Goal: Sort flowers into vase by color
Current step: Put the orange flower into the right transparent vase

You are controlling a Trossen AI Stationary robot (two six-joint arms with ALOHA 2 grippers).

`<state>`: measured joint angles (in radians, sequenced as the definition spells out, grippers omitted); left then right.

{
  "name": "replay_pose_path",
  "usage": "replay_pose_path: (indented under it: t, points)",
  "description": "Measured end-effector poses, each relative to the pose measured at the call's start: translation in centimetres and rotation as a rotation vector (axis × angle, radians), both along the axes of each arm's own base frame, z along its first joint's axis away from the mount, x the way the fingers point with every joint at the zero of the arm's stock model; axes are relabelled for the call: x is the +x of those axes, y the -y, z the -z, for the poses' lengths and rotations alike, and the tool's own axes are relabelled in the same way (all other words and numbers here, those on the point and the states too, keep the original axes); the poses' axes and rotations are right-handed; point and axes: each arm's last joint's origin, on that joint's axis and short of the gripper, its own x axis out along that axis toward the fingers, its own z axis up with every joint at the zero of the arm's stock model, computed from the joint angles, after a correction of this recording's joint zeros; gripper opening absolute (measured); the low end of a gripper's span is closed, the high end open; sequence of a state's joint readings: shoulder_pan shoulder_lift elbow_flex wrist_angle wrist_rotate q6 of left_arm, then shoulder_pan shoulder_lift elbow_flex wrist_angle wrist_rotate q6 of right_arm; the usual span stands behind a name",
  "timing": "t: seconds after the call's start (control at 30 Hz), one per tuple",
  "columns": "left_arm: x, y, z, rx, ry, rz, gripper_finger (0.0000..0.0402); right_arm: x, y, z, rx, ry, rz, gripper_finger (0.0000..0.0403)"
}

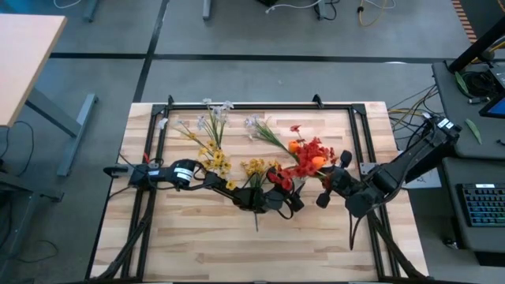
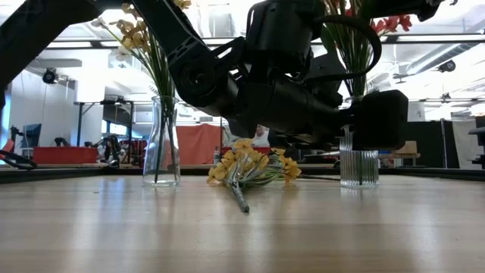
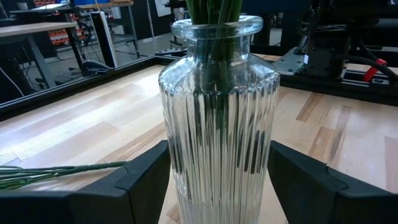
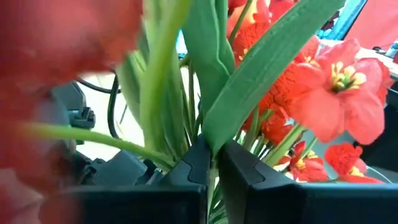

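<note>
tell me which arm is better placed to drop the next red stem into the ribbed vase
Right, probably: its pincer is shut on a green-stalked red flower stem above the ribbed clear glass vase, while the left pincer straddles that vase, steadying it.

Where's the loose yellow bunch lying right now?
In the low view the yellow bunch lies flat on the table's middle, between the smooth vase and the ribbed vase, under the left arm.

Both arms are showing dark, matte housings with rounded joints. The left arm [image 1: 181,174] is wearing a white label band; the right arm [image 1: 410,162] is trailing black cables. Fingers [image 3: 305,180] are looking blocky, black, angular.
</note>
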<state>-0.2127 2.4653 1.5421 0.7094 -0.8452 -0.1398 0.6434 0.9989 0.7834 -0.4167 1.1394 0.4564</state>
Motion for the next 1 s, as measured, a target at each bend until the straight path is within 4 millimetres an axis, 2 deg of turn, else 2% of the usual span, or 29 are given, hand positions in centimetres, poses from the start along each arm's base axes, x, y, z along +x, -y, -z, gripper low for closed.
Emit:
replay_pose_path:
  t: [0.37,0.8,1.0]
  points:
    - [0.0,0.0,0.0,-0.002,0.002,0.000,0.0240,0.4,0.4,1.1,-0.024,-0.062,0.014,0.0013]
    - [0.0,0.1,0.0,-0.003,0.002,0.001,0.0240,1.8,-0.2,3.3,-0.090,-0.157,0.027,0.0013]
    - [0.0,0.1,0.0,-0.003,0.002,0.001,0.0240,2.0,-0.3,3.7,-0.093,-0.165,0.032,0.0013]
